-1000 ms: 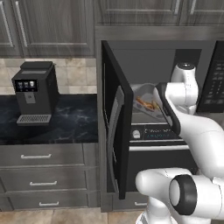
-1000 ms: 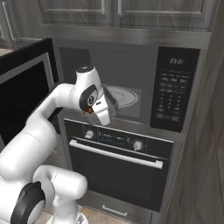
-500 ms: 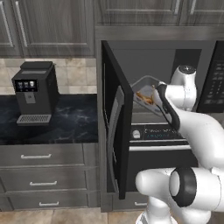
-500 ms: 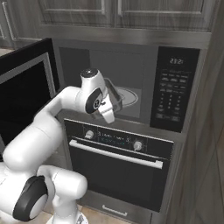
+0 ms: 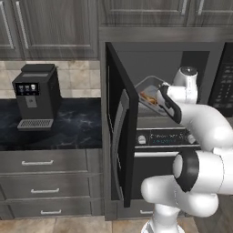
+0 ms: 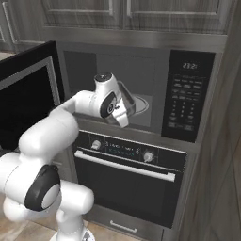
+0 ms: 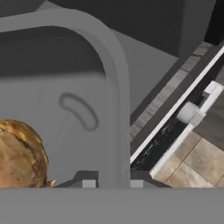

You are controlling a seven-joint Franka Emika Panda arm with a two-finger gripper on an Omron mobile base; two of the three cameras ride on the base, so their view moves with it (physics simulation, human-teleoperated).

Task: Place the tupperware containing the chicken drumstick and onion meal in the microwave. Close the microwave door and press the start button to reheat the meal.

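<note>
Grey cabinets frame the open microwave [image 6: 136, 89] — its cavity lies just beyond the tilted tupperware [image 5: 150, 93], whose rim the gripper [image 7: 112, 183] pinches narrowly.

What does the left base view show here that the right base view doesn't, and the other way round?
Left base view alone: a coffee machine on the dark counter, and orange-brown food in the tilted tupperware.
Right base view alone: the keypad panel face on and the white turntable plate.
Both: the microwave door swung open, and the oven's control strip below the microwave's cavity.
</note>
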